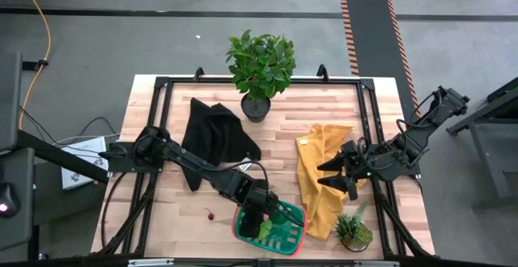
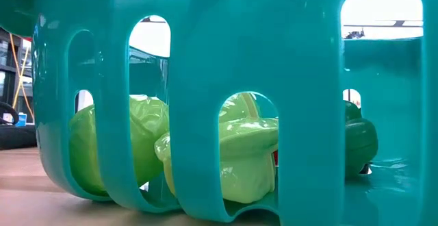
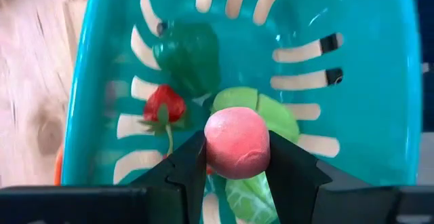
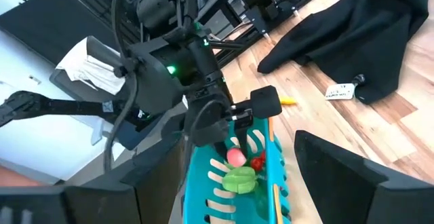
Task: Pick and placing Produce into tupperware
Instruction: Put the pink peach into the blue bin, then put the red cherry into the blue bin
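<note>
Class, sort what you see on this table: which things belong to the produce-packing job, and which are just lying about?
Part of the job:
- teal slotted plastic tupperware
- round pink toy fruit, held over it by the left gripper
- red toy strawberry, light green toy vegetable, dark green toy vegetable, all inside it

Lying about:
- black cloth
- yellow cloth
- tall leafy potted plant
- small potted plant

We see the tupperware (image 1: 243,233) at the table's (image 1: 324,113) six o'clock edge, produce (image 3: 186,54) inside, a potted plant (image 1: 261,65) at twelve.
</note>
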